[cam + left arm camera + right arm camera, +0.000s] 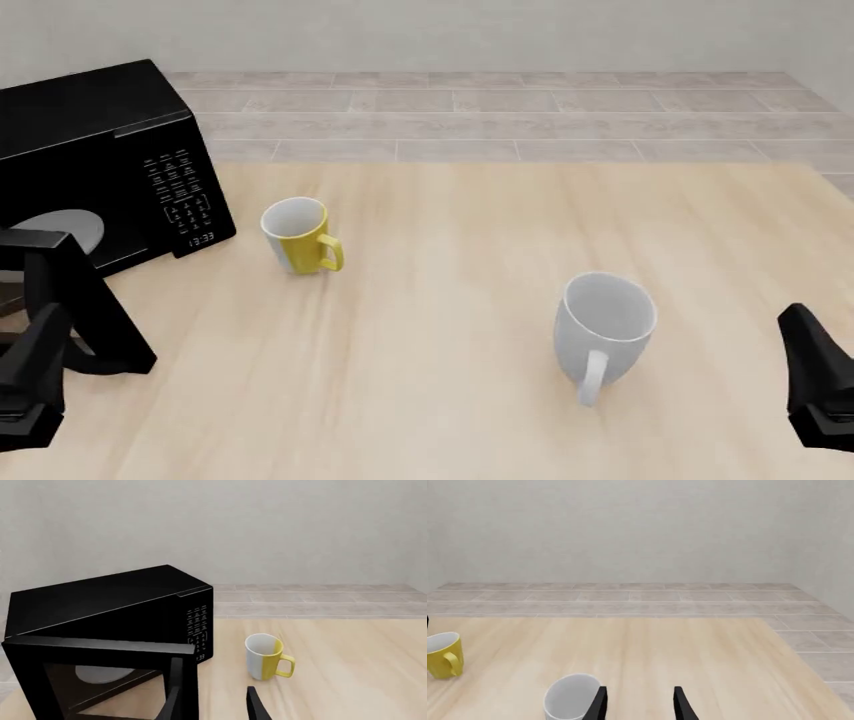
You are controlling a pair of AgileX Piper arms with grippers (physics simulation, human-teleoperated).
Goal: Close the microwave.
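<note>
The microwave (100, 140) is a glossy black box at the table's far left, its white keypad (180, 195) facing right. Its hinged door (74, 300) stands swung out toward the arms, and the white turntable (60, 230) shows inside. In the left wrist view the microwave (113, 605) fills the left side, with the door frame (100, 650) just ahead. My left gripper (213, 707) is open and holds nothing; one finger overlaps the door's free edge. In the front view the left gripper (38, 365) sits just in front of the door. My right gripper (639, 705) is open and far from it.
A yellow and white mug (300, 235) stands just right of the microwave's keypad. A pale grey mug (607, 320) stands on the wooden table (454, 400) near the right gripper (814, 370). A tiled floor and a plain wall lie beyond the table's far edge.
</note>
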